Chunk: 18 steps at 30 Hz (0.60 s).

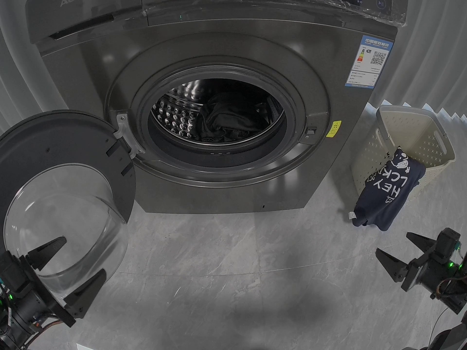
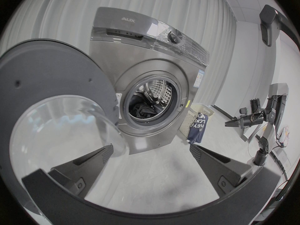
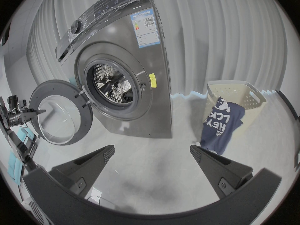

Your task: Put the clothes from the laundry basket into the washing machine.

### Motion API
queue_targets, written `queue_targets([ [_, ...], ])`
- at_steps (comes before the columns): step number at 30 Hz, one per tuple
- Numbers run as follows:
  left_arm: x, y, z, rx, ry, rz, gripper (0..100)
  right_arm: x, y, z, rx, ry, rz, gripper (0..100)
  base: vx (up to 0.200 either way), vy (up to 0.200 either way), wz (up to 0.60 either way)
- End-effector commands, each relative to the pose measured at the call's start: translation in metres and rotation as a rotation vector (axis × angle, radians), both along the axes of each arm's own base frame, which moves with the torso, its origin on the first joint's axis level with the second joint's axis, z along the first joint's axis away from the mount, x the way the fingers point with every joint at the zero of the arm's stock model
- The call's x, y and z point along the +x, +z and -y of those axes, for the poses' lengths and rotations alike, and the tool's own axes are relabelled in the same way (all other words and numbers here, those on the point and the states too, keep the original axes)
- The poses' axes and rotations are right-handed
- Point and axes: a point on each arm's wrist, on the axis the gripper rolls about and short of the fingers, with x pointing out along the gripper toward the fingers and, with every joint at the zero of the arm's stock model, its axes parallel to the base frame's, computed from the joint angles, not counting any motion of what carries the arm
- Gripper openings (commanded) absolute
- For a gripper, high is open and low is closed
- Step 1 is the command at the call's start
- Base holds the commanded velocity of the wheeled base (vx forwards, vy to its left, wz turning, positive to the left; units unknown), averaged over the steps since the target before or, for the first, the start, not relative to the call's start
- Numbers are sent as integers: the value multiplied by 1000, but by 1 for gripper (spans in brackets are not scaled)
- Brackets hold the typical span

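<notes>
head view: a grey washing machine [image 1: 233, 40] stands with its round door [image 1: 58, 142] swung open to the robot's left. a dark garment [image 1: 228, 117] lies inside the drum [image 1: 175, 115]. to the machine's right, a cream laundry basket [image 1: 418, 132] sits on the floor [image 1: 243, 268]. a navy t-shirt [image 1: 389, 188] hangs over its front rim and down the outside. the left gripper [image 1: 83, 256] sits low in front of the door's glass bowl, claws apart and holding nothing. the right gripper [image 1: 393, 243] sits low, near the shirt but not touching it, claws apart and empty.

left wrist view: two dark fingers spread wide, the open door close by, the drum opening beyond.

right wrist view: two fingers spread wide, with the shirt and basket ahead across bare floor.

the step in hand looks like fetching the next garment. the right gripper would need to go to the shirt, close on a fold near the rim, lift it free and carry it into the drum opening.

the basket's inside is mostly hidden by the shirt and the rim, so i cannot tell whether more clothes lie there. the back of the drum is too dark to make out.
</notes>
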Motion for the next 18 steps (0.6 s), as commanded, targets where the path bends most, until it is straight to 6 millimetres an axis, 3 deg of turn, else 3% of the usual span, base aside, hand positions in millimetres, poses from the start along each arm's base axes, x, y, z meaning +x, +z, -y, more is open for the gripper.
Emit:
queue_targets([
  [1,-36,-3,-29,-53,107,122,100,-49,7,31,33,-85,101,100,0,0,0],
  [3,-43,-11,-33,-47,129,123,100,-57,5,35,32,-98,109,100,0,0,0],
  [6,-50,-20,-37,-41,169,117,100,-70,5,44,58,-170,156,100,-200,0,0],
  [12,-68,-32,-44,-79,197,171,100,-90,0,53,79,-245,218,100,0,0,0],
  [15,-77,-41,-46,-74,256,170,100,-109,-17,58,63,-266,192,100,0,0,0],
  [18,-80,-50,-46,-64,304,161,100,-123,-34,61,44,-288,176,100,0,-200,0],
])
